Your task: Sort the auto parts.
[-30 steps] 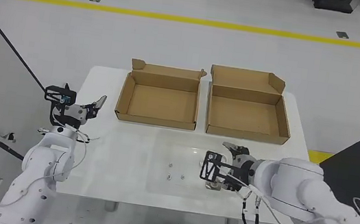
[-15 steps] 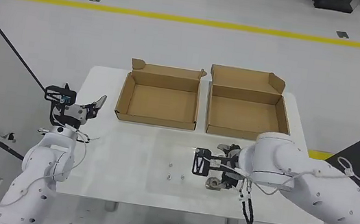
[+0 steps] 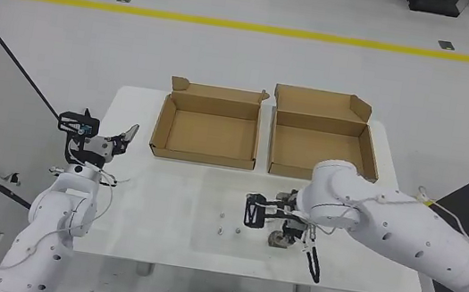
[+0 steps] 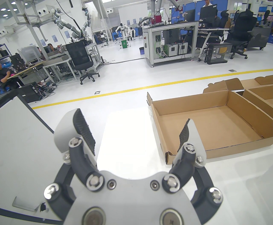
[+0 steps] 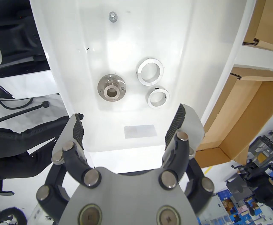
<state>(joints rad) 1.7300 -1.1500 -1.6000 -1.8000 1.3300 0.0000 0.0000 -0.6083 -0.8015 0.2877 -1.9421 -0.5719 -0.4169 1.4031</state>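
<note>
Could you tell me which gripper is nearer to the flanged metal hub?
Right. The right gripper hovers open just short of the flanged hub; the left gripper is off at the table's opposite edge.

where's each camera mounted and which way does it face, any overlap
Top view: above the arms, facing down at the white table, left box and right box; both arms show.
Left wrist view: on the left wrist, facing across the table to the left box; left gripper in front, jaws open.
Right wrist view: on the right wrist, facing down into the clear tray with a flanged hub and two rings; right gripper, jaws open.
Shared: top and left wrist views both show the left box.
</note>
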